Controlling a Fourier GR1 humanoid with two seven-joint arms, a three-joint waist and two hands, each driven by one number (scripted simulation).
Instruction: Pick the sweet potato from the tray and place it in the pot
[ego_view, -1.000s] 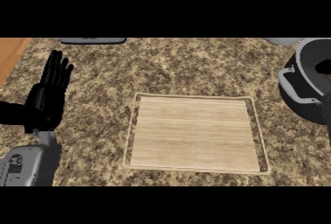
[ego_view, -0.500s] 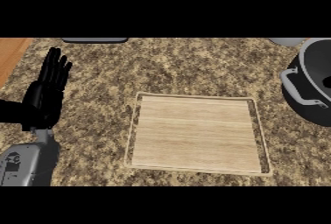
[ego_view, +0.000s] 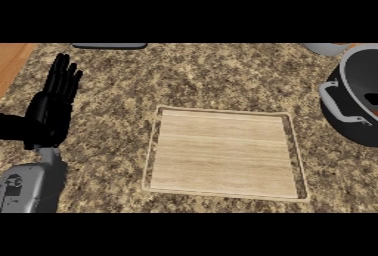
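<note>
A pale wooden tray (ego_view: 221, 112) lies flat in the middle of the speckled counter, and nothing rests on its boards. At the right edge stands a dark pot (ego_view: 354, 75) with a grey handle (ego_view: 338, 105), cut off by the view's border. A small reddish-brown patch (ego_view: 373, 112) shows inside the pot at the very edge; I cannot tell what it is. My left hand (ego_view: 50, 112) is open at the far left, fingers straight and pointing up the view, holding nothing. My right hand shows only as black fingertips inside the pot.
A dark flat object (ego_view: 109, 45) sits at the counter's far edge on the upper left. A grey rounded object (ego_view: 325, 48) peeks in at the upper right behind the pot. A wooden strip (ego_view: 11, 60) borders the counter on the left.
My left hand has drifted slightly up the view, still open. The tray and the pot have not moved.
</note>
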